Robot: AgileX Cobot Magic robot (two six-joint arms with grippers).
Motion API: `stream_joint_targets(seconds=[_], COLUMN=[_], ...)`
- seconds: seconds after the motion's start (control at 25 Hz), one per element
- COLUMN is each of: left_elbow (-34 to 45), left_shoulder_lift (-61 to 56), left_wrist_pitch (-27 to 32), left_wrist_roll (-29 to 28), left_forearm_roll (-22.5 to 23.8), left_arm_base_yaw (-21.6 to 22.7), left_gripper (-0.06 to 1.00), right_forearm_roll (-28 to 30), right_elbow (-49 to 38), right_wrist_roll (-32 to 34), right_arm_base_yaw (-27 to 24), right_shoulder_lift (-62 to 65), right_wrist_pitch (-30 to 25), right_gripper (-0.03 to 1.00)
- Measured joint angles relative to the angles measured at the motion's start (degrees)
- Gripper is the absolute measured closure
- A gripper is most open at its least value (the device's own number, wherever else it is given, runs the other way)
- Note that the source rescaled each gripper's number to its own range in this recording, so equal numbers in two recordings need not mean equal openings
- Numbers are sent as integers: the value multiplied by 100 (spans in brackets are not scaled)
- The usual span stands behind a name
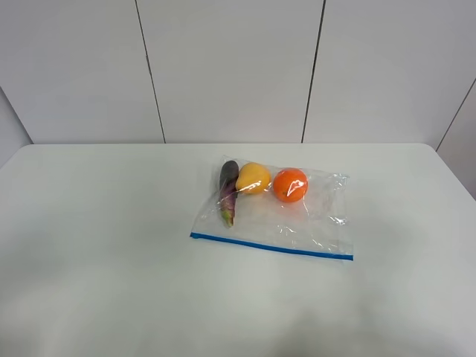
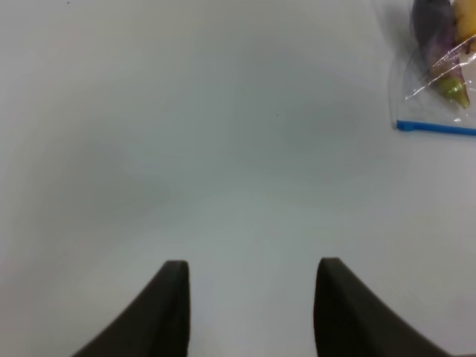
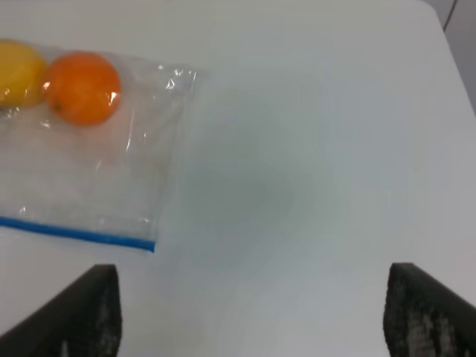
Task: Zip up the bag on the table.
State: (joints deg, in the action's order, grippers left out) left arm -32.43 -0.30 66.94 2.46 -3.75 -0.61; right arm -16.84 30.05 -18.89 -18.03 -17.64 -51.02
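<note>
Bag [image 1: 297,219] lies flat on the worktop [image 1: 97,223], blue zip strip [image 1: 271,247] nearest the camera. Left tool [image 2: 251,286] and right tool [image 3: 253,297] hover spread wide, empty, apart from it.

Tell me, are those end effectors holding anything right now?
Nothing. The left end effector and right end effector are open above the table, clear of the bag.

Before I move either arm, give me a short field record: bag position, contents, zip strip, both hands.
bag: lying flat on the table, right of centre
contents: purple eggplant, yellow fruit, orange, bunched at the far end
zip strip: blue, along the near edge; sealed or not, cannot tell
left hand: open, above bare table, apart from the bag
right hand: open wide, near the strip's right end, touching nothing
</note>
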Motion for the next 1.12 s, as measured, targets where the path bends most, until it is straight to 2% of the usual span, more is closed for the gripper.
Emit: stream_joint_targets(seconds=[0.2,0.48,0.68,1.12], left_elbow=[0,0,0,0], left_shoulder_lift=[0,0,0,0], left_wrist_pitch=[0,0,0,0], left_wrist_roll=[0,0,0,0], left_forearm_roll=[0,-7,-7,-7], left_arm_base_yaw=[0,0,0,0], left_gripper=[26,26,26,26], right_forearm_roll=[339,403,595,833], right_elbow=[-6,-6,-6,-6], right_wrist_roll=[386,536,813,940], right_arm_base_yaw=[325,807,1188,1297], right_shoulder_lift=[452,917,1125,1794], right_wrist_pitch=[-208,-557,-571,-753], right_gripper=[8,8,8,8])
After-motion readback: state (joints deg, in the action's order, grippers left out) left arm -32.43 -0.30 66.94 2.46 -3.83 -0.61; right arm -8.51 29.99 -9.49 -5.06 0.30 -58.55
